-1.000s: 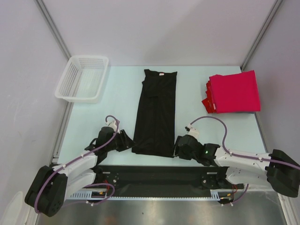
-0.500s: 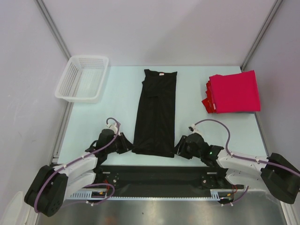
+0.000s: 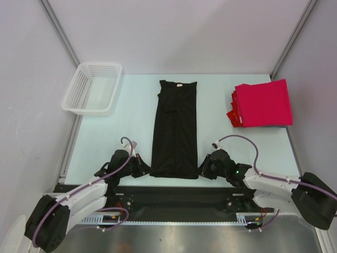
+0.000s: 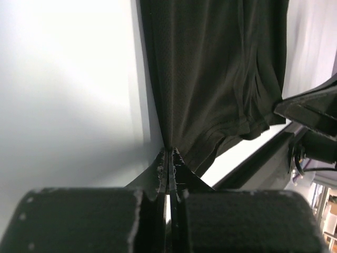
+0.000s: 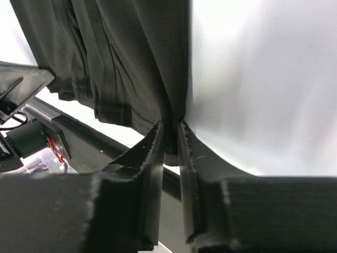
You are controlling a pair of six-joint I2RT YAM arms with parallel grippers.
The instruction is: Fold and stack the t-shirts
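Note:
The black t-shirt (image 3: 175, 129) lies as a long narrow strip down the middle of the table, collar at the far end. My left gripper (image 3: 144, 168) is shut on its near left hem corner, as the left wrist view (image 4: 169, 152) shows. My right gripper (image 3: 202, 169) is shut on the near right hem corner, and the cloth (image 5: 131, 63) runs between its fingers (image 5: 152, 142) in the right wrist view. A stack of folded red t-shirts (image 3: 262, 103) sits at the far right of the table.
A white mesh basket (image 3: 93, 87) stands at the far left corner. The black rail of the arm bases (image 3: 174, 197) runs along the table's near edge just in front of the shirt's hem. Grey walls enclose the table on three sides.
The left gripper has pulled the shirt's near hem toward the front edge. The whole black shirt has slid a little nearer and lies straighter.

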